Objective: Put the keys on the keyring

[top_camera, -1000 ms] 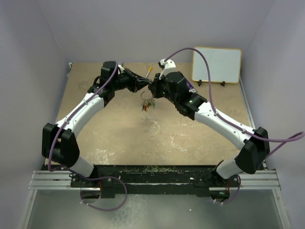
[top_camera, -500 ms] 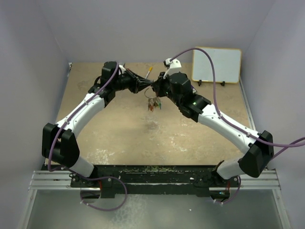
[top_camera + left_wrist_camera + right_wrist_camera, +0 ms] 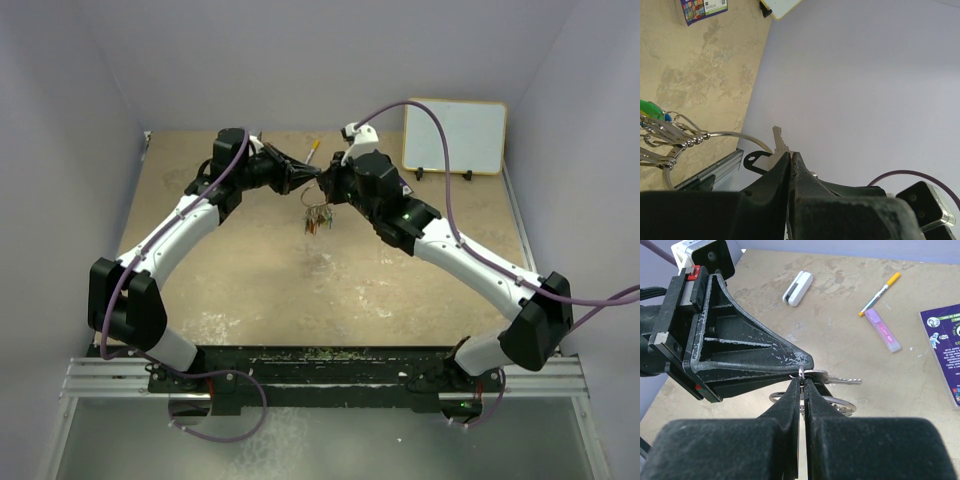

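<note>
Mid-air, left fingers point(image 3: 777, 172) clamp key point(image 3: 779, 142), right fingers point(image 3: 790, 395) keyring point(image 3: 732, 133).

This is a robotics lab cell, not a lived-in room. Plain pale walls point(image 3: 60, 150) box in a worn tan table point(image 3: 260, 290) on three sides. Two white-and-black machines, the left arm point(image 3: 175, 230) and the right arm point(image 3: 470, 265), are bolted to an aluminium rail point(image 3: 100, 378) at the near edge, with purple cables point(image 3: 445, 190) looping loose off them. Office bits sit toward the back: a small whiteboard point(image 3: 455, 135) on feet, a marker point(image 3: 879, 293), a highlighter point(image 3: 882, 329), an eraser point(image 3: 798, 288) and a purple card point(image 3: 945, 350).
</note>
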Tool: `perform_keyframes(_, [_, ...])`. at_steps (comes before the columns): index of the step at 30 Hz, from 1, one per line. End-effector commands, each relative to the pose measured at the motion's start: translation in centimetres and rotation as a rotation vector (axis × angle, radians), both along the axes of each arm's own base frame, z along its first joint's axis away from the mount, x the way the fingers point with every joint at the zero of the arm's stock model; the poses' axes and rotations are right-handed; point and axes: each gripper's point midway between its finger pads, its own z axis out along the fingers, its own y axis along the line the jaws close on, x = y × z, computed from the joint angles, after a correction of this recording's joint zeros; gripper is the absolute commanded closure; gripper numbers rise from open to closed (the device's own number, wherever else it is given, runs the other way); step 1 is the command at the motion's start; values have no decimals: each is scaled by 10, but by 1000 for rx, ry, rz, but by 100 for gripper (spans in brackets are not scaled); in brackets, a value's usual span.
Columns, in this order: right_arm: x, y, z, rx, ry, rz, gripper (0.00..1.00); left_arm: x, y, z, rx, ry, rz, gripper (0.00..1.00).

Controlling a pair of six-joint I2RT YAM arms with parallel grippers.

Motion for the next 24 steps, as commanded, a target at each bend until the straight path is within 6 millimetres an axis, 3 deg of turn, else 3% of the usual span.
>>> perform_keyframes(1, [9,5,30,77,-66,-8,100,-8,-7,49,-92,-61,-26,96])
perform_keyframes(17, [8,16,18,51,-14,32,100,-32,-27,54,-100,-74,-100,96])
perform_keyframes(22, [7,13,22,63,-24,27,100,-30,-28,51,-93,-75,-95,96])
perform_keyframes(24, [-6,15,27,88,-35,85,100,-25,-23,42,-71,-72,-66,96])
